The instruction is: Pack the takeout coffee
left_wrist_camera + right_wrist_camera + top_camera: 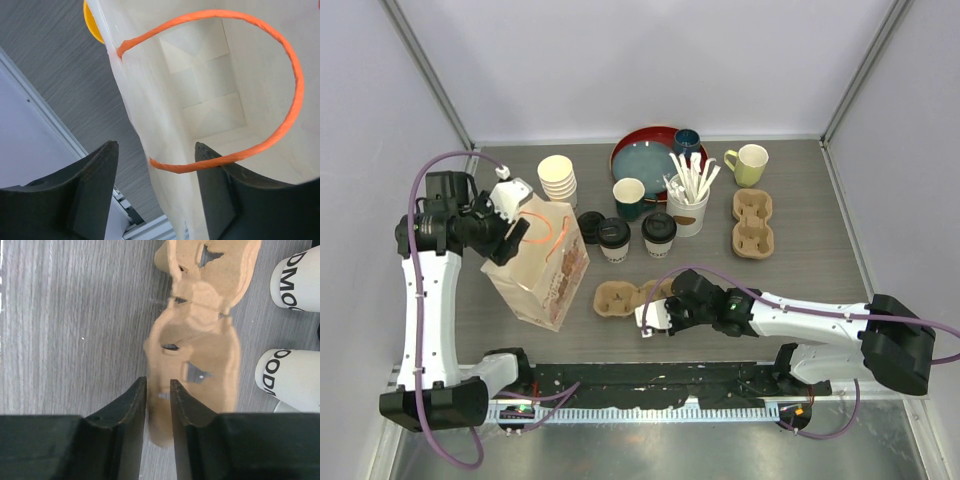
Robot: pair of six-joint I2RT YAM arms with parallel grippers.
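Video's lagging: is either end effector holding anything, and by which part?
Right end effector: near rim of cup carrier between narrow jaws, grip uncertain. Left end effector: open astride wall of paper bag, holding nothing.

The grey table [820, 275] holds a paper bag [542, 272], lidded cups [613, 238], cup carriers [752, 222].

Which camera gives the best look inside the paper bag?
Left wrist: it looks into the open paper bag, down to its folded bottom. The top view shows only part of its inside; the right wrist view misses it.
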